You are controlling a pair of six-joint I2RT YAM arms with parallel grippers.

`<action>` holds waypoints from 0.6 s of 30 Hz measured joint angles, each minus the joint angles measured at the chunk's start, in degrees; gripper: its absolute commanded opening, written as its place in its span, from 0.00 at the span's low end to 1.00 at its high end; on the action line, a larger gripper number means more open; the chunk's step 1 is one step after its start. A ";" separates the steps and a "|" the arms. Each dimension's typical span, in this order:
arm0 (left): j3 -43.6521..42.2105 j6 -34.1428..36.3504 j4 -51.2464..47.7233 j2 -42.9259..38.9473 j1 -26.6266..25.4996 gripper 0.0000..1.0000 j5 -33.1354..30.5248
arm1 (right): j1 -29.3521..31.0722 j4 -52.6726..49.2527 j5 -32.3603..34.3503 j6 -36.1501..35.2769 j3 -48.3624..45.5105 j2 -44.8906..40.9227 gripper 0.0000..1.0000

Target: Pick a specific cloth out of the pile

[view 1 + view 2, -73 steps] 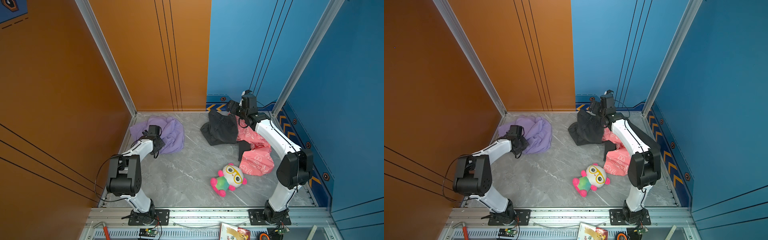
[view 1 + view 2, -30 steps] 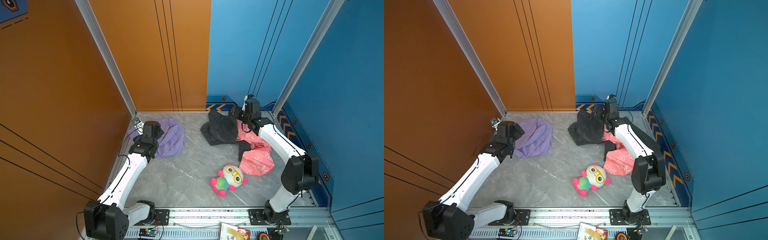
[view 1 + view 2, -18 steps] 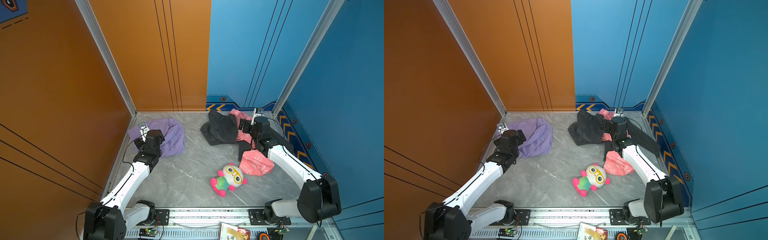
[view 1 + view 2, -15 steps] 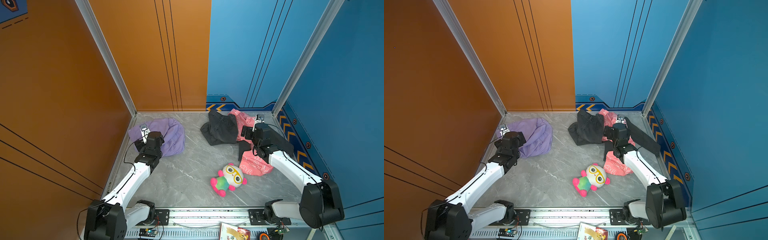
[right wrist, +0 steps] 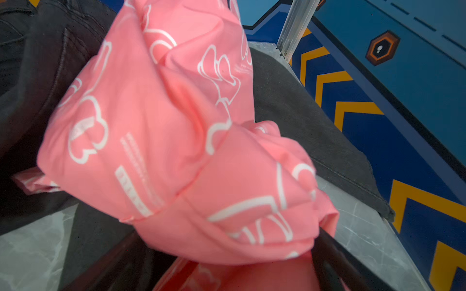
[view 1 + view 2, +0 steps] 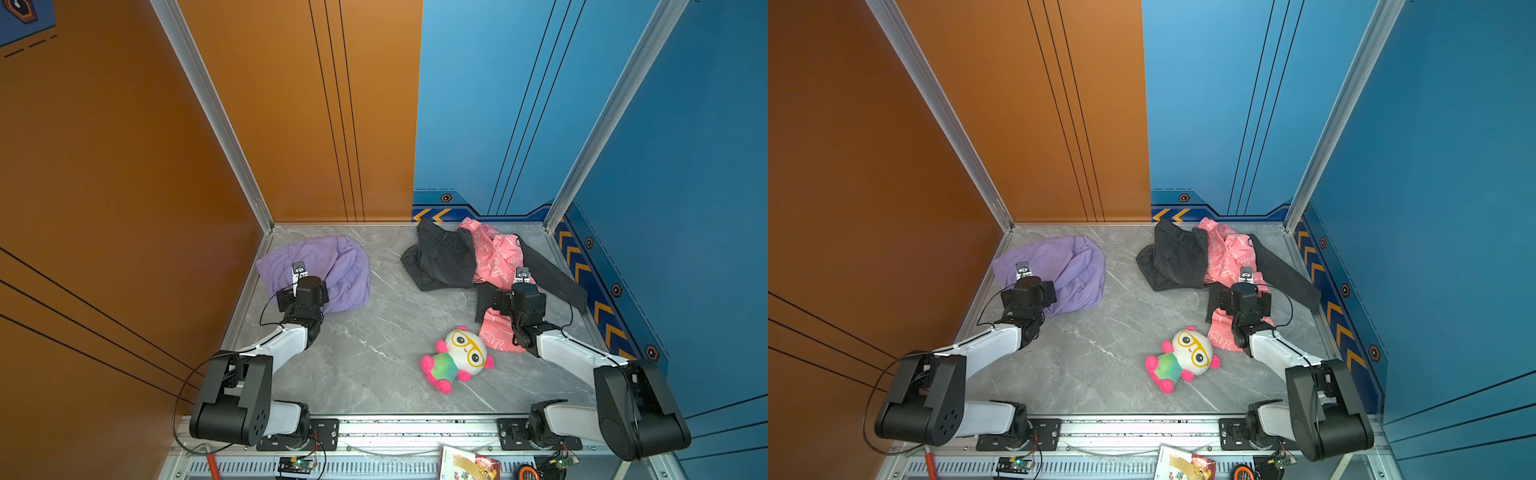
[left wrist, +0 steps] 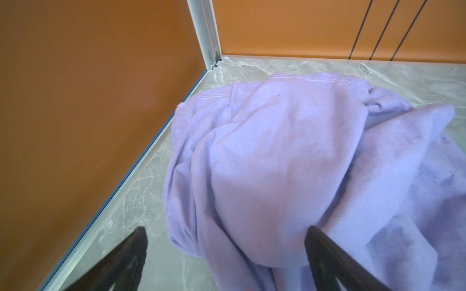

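Only the left wrist view shows the fleecy nap and stitched hem of the cloth (image 7: pixel 277 156); the left gripper (image 7: pixel 225 229) gapes empty. The right gripper (image 5: pixel 228 233), also spread, faces the smooth pink cloth (image 5: pixel 164 126).

Robot lab cell: painted panel walls (image 6: pixel 291 104), arms (image 6: pixel 286 340) bolted to rail (image 6: pixel 415 428).

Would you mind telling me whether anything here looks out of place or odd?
A plush toy lies face up on the table, the only non-garment. The lavender cloth sits apart from the black garment and pink cloth.
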 measured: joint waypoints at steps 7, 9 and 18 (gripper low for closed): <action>-0.59 1.70 6.54 5.01 2.14 0.98 4.81 | -0.07 4.44 -3.72 -0.31 2.10 6.64 1.00; -1.77 1.88 9.66 5.49 3.04 0.98 6.10 | -0.07 4.26 -4.33 -0.57 3.80 8.07 1.00; -3.91 3.39 15.10 6.21 3.56 0.98 11.98 | -0.15 4.35 -5.09 -1.62 4.90 8.59 1.00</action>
